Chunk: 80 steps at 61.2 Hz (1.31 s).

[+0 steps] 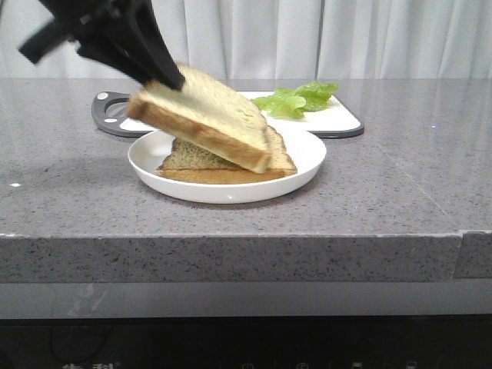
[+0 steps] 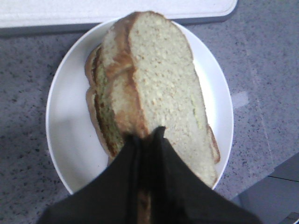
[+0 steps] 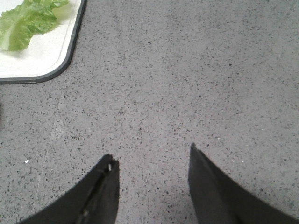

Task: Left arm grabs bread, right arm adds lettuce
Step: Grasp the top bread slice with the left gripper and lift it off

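Bread (image 1: 207, 115) clamped by left gripper (image 1: 165, 77), tilted above plate (image 1: 307, 154), far edge resting on green-smeared slice (image 1: 196, 157). Right gripper (image 3: 152, 186) apart, empty, over bare countertop. Lettuce (image 1: 298, 98) untouched on board's (image 1: 342, 123) right end; adding left.

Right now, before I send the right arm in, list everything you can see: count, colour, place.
bread: one thick slice, golden crust, pale yellow face; lifted and tilted over the plate, lower edge touching the slice below.
second slice: one, brown crust, green-smeared top; flat on the plate.
plate: one, white, round; on the counter, centre.
lettuce: one leaf, light green; on the cutting board.
cutting board: one, white with dark grey rim; behind the plate.
counter: grey speckled stone.
curtain: white, behind.
left claw: black, shut on the bread's edge.
right claw: black, open over bare counter, beside the board.
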Each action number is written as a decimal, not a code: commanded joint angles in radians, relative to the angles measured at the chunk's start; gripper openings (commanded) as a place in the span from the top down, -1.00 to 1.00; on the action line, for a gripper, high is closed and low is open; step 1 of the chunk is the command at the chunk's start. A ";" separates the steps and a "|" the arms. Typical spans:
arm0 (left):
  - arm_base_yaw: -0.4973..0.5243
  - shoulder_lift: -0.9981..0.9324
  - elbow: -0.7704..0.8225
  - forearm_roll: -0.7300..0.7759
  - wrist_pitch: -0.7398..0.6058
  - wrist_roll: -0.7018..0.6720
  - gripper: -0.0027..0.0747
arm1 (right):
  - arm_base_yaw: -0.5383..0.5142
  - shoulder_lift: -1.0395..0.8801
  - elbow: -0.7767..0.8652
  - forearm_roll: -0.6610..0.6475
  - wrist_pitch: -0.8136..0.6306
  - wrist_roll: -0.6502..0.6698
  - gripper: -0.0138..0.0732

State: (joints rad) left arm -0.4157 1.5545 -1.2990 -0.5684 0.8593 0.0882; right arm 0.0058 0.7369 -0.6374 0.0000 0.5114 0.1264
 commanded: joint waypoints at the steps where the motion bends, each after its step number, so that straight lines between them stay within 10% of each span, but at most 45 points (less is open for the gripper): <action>1: -0.008 -0.101 -0.029 -0.014 -0.016 0.001 0.98 | -0.007 0.000 -0.034 -0.007 -0.071 -0.002 -0.18; 39: -0.008 -0.704 0.243 0.428 -0.028 -0.218 0.98 | -0.005 0.000 -0.034 -0.007 -0.049 -0.002 -0.18; 80: -0.008 -0.840 0.387 0.444 -0.044 -0.225 0.98 | 0.020 0.067 -0.143 0.098 0.063 -0.083 -0.37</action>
State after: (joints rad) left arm -0.4157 0.7158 -0.8845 -0.1187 0.8972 -0.1265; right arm 0.0157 0.7711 -0.7014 0.0724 0.6261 0.0882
